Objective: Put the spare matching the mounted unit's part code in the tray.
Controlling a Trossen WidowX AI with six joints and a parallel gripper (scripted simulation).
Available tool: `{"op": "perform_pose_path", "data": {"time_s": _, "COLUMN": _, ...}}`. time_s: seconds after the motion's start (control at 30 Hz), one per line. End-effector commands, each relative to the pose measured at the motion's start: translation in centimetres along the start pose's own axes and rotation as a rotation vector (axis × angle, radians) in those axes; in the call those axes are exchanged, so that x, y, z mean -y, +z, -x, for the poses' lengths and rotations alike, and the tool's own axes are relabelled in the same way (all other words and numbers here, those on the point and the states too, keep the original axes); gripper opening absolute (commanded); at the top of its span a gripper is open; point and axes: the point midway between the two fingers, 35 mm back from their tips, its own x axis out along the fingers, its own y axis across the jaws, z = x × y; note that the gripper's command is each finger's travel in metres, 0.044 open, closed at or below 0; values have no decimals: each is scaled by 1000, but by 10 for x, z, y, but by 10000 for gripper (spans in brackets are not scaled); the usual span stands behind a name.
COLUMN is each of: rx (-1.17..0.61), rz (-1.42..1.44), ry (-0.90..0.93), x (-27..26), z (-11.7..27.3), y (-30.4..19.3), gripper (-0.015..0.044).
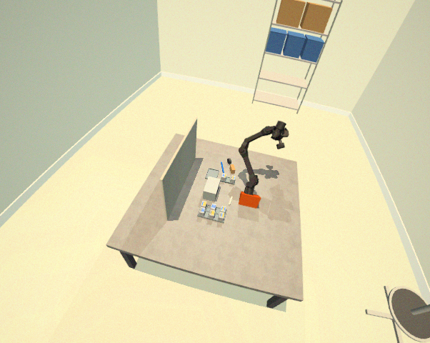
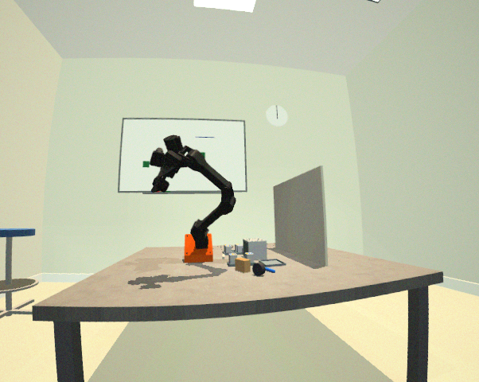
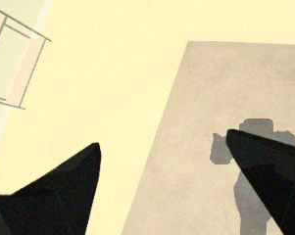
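My gripper (image 1: 280, 145) (image 2: 159, 189) (image 3: 164, 142) is open and empty, high above the table and away from the parts. Several small pale units with blue and yellow marked tops stand in two rows on a grey board (image 1: 216, 219). Two similar units (image 1: 223, 176) (image 1: 232, 179) stand on a smaller grey base (image 1: 228, 181). A large light-grey box (image 1: 211, 187) (image 2: 255, 249) stands between the two groups. The flat, dark-rimmed tray (image 1: 212, 174) (image 2: 274, 262) looks empty. I cannot read any part code, and no unit's back shows legibly. The wrist view shows no units.
A tall grey panel (image 1: 181, 169) (image 2: 301, 222) stands beyond the box and tray. An orange-brown block (image 1: 232, 168) (image 2: 243, 265), a black round thing (image 1: 228, 161) (image 2: 258, 268) and a blue stick (image 1: 222, 166) lie near the small base. A short cream stick (image 1: 230, 201) lies near my orange mount (image 1: 249, 200).
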Motion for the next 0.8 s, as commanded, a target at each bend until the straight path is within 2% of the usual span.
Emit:
{"op": "perform_pose_path", "data": {"time_s": 0.0, "rx": 0, "rz": 0, "ry": 0, "x": 0, "z": 0, "y": 0, "gripper": 426}}
{"op": "perform_pose_path", "data": {"time_s": 0.23, "rx": 16, "rz": -7, "ry": -11, "x": 3, "z": 1, "y": 4, "gripper": 440}}
{"op": "perform_pose_path", "data": {"time_s": 0.37, "rx": 140, "rz": -62, "ry": -96, "x": 26, "z": 13, "y": 32, "gripper": 440}}
{"op": "perform_pose_path", "data": {"time_s": 0.57, "rx": 422, "rz": -193, "ry": -292, "x": 79, "z": 61, "y": 86, "gripper": 440}}
{"op": "perform_pose_path", "data": {"time_s": 0.77, "rx": 703, "rz": -335, "ry": -501, "x": 133, "z": 136, "y": 122, "gripper": 440}}
